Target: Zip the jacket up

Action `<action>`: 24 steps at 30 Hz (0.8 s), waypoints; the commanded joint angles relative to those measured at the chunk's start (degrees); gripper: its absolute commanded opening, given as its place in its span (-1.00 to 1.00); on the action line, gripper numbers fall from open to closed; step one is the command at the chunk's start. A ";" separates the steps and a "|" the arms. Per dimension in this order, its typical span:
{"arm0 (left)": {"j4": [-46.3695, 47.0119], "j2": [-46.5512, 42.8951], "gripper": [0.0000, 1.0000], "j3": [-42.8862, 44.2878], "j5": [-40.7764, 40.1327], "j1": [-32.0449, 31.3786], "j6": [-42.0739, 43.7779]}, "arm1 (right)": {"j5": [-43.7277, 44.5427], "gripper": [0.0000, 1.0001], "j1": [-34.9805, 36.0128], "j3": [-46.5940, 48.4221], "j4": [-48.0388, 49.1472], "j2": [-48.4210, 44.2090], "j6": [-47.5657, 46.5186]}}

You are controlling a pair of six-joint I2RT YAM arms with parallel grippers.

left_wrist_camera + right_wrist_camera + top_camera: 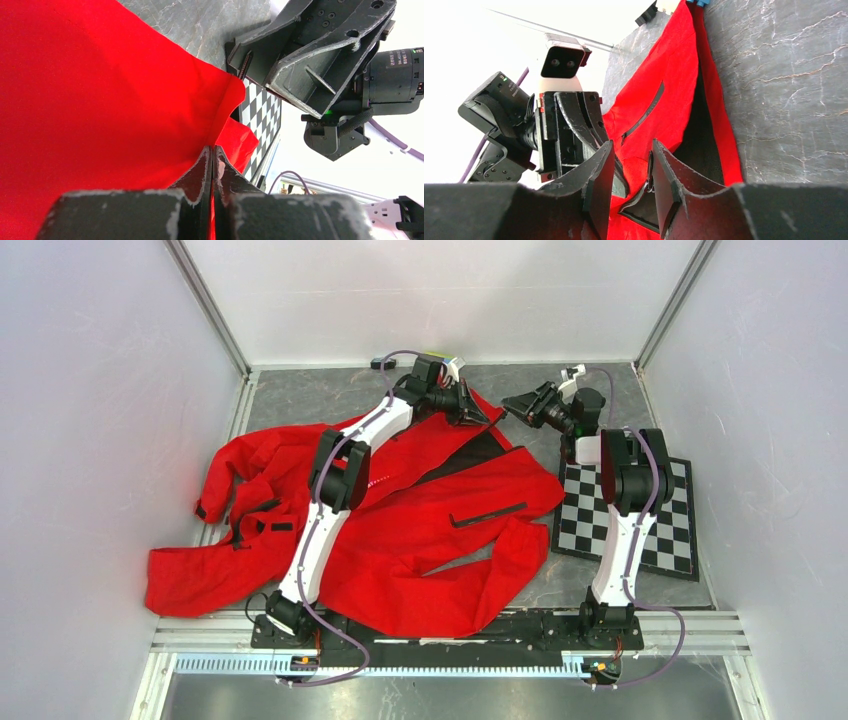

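Observation:
The red jacket (pixel 400 530) lies spread on the table, its front open and the dark lining (pixel 480 450) showing. My left gripper (pixel 480 418) is at the jacket's far corner, shut on the red fabric (pixel 100 100); in its wrist view the closed jaws (pixel 213 148) pinch a fold of it. My right gripper (pixel 512 402) is open just to the right, facing the left one. In its wrist view the jaws (pixel 631 146) stand apart over the jacket's edge, with a small zipper pull (pixel 651 182) against the right finger's inner side. A black pocket strip (pixel 490 514) shows.
A black-and-white checkerboard mat (pixel 630 520) lies under the right arm, right of the jacket. White enclosure walls stand on three sides. A small dark object (pixel 383 363) sits at the back wall. The table is dark grey stone-patterned (pixel 784 75).

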 commanded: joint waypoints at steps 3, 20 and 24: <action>2.03 -1.87 -0.95 2.74 2.50 0.37 0.43 | -0.72 -0.07 0.19 -1.74 4.81 0.24 1.06; 2.36 -3.15 -0.95 1.18 2.34 0.41 0.43 | -2.27 -0.26 0.13 -2.06 3.44 -0.69 0.93; 2.36 -3.63 -0.96 0.52 2.39 0.41 0.60 | -2.26 -0.42 0.17 -1.88 3.65 -0.58 1.14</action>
